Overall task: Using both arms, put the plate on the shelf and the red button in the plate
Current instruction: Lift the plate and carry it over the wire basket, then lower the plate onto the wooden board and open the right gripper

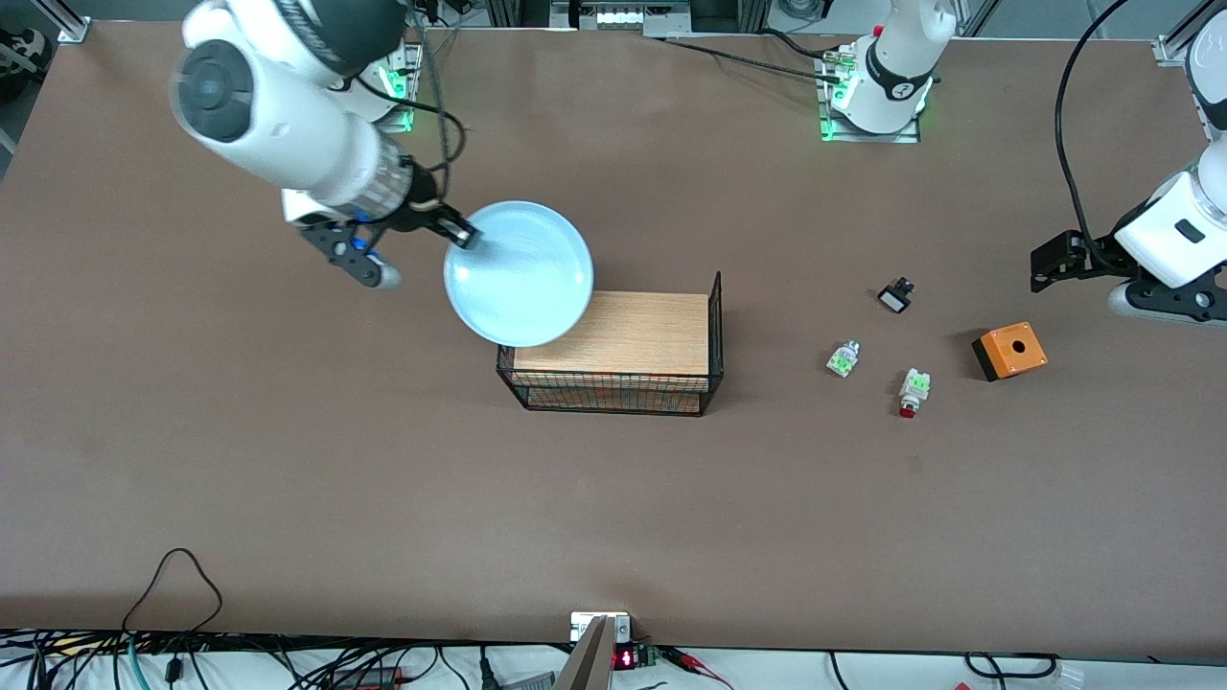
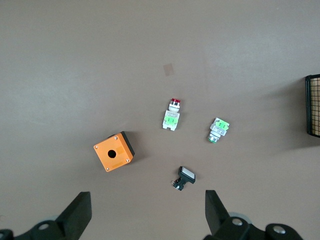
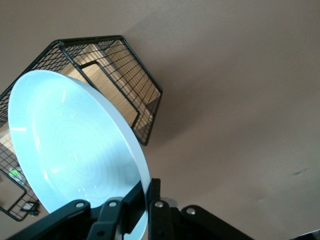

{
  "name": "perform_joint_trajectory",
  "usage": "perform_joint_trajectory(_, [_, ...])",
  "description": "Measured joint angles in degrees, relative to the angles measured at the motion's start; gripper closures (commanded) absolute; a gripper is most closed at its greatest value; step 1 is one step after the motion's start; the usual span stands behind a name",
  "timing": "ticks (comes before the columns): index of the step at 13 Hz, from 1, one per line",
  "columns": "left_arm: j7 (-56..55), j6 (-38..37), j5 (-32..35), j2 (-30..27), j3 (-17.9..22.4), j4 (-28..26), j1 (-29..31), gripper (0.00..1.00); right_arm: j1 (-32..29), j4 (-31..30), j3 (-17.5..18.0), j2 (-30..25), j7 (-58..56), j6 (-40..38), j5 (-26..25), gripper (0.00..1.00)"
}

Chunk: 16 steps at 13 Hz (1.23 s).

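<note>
My right gripper (image 1: 462,235) is shut on the rim of the pale light-blue plate (image 1: 519,273) and holds it tilted in the air over the wire basket's end toward the right arm. In the right wrist view the plate (image 3: 70,150) shows large beside the right gripper (image 3: 149,192). The red button (image 1: 912,391), whitish with a green patch and a red tip, lies on the table toward the left arm's end; it also shows in the left wrist view (image 2: 172,114). My left gripper (image 1: 1131,278) is open, high above the table near the orange box.
A black wire basket (image 1: 613,395) with a wooden floor stands mid-table. A white-green part without red tip (image 1: 843,358), a small black-and-white part (image 1: 895,295) and an orange box (image 1: 1008,351) lie near the red button.
</note>
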Motion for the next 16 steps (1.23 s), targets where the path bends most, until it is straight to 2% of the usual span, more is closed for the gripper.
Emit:
perform_joint_trajectory(7, [0.1,-0.7,0.0,0.0,0.3,0.0,0.6,0.0,6.3,0.3,0.0,6.6,12.2,10.2,1.7,1.0])
perform_joint_trajectory(16, [0.1,-1.1,0.0,0.1,0.2,0.0,0.6,0.0,7.7,0.3,0.0,10.4,11.5,15.4,1.7,1.0])
